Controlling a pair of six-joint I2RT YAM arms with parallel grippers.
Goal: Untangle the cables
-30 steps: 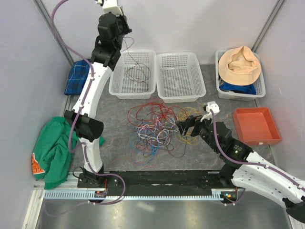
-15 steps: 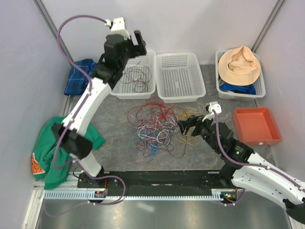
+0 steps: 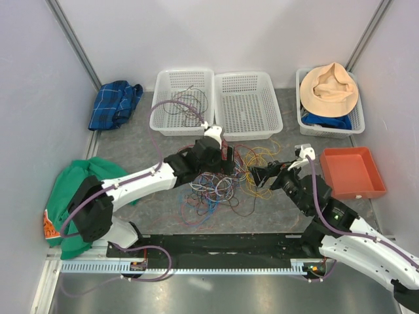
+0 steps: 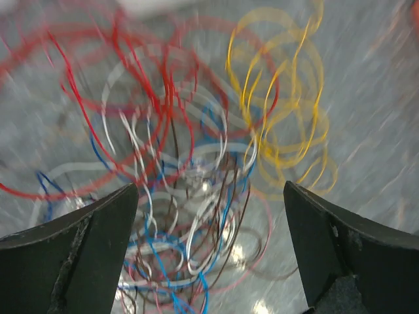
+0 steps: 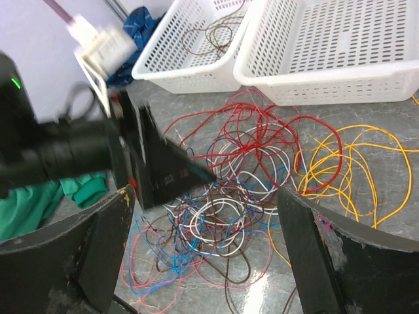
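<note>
The cables [image 3: 219, 173] lie in one tangled heap on the grey bench [image 3: 163, 147], just in front of two white baskets. Red loops spread across the far side, yellow loops [image 3: 262, 157] sit toward the right, and white, blue and dark brown strands knot together near the middle. A separate dark brown cable [image 3: 186, 101] lies coiled inside the left basket [image 3: 159, 124]; the middle basket [image 3: 249, 135] holds nothing that can be seen. The left gripper [image 3: 224, 155] hangs over the far middle part of the heap. Its wrist view, blurred, shows the left gripper [image 4: 206, 196] with fingers spread wide above the knot [image 4: 196, 176], gripping no strand. The right gripper [image 3: 260, 175] sits at the heap's right edge, pointing toward it. Its wrist view shows the right gripper [image 5: 204, 196] likewise released, with the heap [image 5: 249, 170] beyond the fingertips and the dark left gripper [image 5: 154, 160] blurred at left.
</note>
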